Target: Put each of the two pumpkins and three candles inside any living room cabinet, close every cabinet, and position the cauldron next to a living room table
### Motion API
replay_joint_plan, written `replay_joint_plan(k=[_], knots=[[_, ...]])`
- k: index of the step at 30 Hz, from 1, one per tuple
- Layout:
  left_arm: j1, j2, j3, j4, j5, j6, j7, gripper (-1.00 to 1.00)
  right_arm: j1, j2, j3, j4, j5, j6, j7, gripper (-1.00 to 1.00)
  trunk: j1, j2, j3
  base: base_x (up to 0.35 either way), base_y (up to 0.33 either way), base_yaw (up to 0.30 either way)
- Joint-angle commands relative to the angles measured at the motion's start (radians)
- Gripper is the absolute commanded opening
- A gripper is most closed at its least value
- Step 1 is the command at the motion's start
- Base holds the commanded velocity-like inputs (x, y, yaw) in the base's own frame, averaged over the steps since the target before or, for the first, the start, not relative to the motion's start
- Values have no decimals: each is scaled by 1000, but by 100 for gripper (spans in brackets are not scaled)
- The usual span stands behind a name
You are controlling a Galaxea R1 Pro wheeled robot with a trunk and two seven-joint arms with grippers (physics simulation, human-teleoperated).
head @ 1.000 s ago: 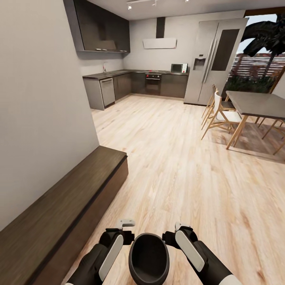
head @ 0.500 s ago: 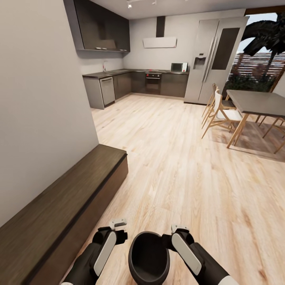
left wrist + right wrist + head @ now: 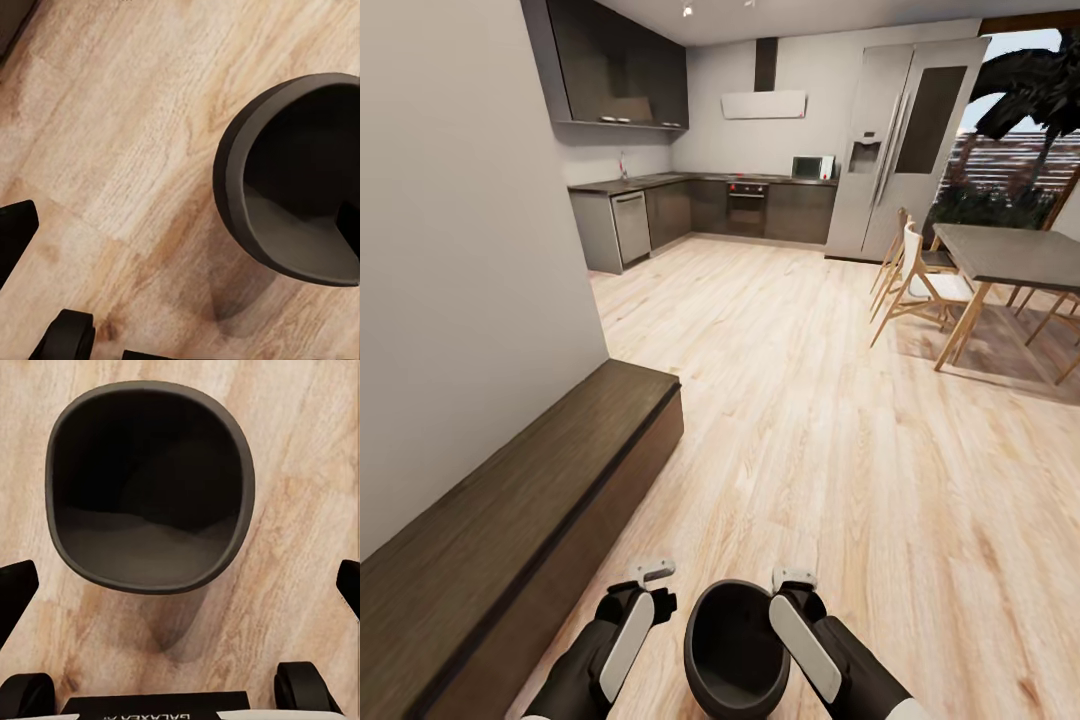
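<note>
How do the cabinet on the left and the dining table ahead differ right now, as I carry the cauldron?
The cabinet is a low, solid dark brown box resting on the floor against the wall; the dining table stands higher on slim pale wooden legs with open space beneath. The cabinet runs close beside the left gripper; the table is far off at right, chairs around it. Both have flat tops.

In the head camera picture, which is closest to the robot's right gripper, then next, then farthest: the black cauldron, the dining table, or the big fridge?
From the right gripper:
1. Cauldron, right beside it, between both arms.
2. Dining table, ahead on the right, across the wooden floor.
3. Fridge, farthest, against the back kitchen wall.
</note>
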Motion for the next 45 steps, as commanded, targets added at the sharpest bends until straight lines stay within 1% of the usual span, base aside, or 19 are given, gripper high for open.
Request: replay_joint_plan(k=[1,4,13,19,24,26,30,32,34,36,38,41,45], knots=[[-1,0,-2,5,10,-10,10,100,-1,-1,1,-1,-7,0,-10,100,4,-8,-4,0,0,0],[-1,0,-2,14,10,-24,9,100,-1,-4,-1,-1,-4,-2,-10,100,15,-29,-13,0,0,0],[-1,-2,-5,27,10,-33,7,100,-1,-12,-7,0,-4,-10,-10,100,50,-92,-42,0,0,0],[-1,-2,-11,61,7,-78,7,100,-1,-18,-8,2,-4,-13,-10,100,73,-134,-60,0,0,0],[-1,-2,-13,70,6,-85,5,100,-1,-19,-11,7,-4,-14,-10,100,92,-169,-76,0,0,0],[-1,-2,-13,70,5,-86,4,100,-1,-23,-16,8,-4,-15,-10,100,100,-183,-82,0,0,0],[-1,-2,-13,71,4,-87,3,100,-1,-29,-45,10,-4,-17,-9,100,115,-211,-95,0,0,0],[-1,-2,-15,71,4,-88,2,100,-1,-29,-56,19,-3,-30,-9,100,123,-225,-101,0,0,0],[-1,-2,-28,71,4,-88,2,100,-1,-29,-60,27,-3,-42,-8,100,130,-239,-107,0,0,0],[-1,-2,-68,71,5,-89,2,100,-1,-29,-63,33,-3,-50,-7,100,138,-253,-114,0,0,0],[-1,-2,-92,71,7,-89,1,100,-1,-29,-64,35,-2,-53,-7,100,146,-267,-120,0,0,0],[-1,-2,-106,71,7,-93,-3,100,-1,-29,-64,36,-1,-54,-7,100,157,-288,-129,0,0,0],[-1,-2,-111,71,8,-98,-7,100,-1,-28,-64,37,0,-55,-7,100,173,-316,-142,0,0,0]])
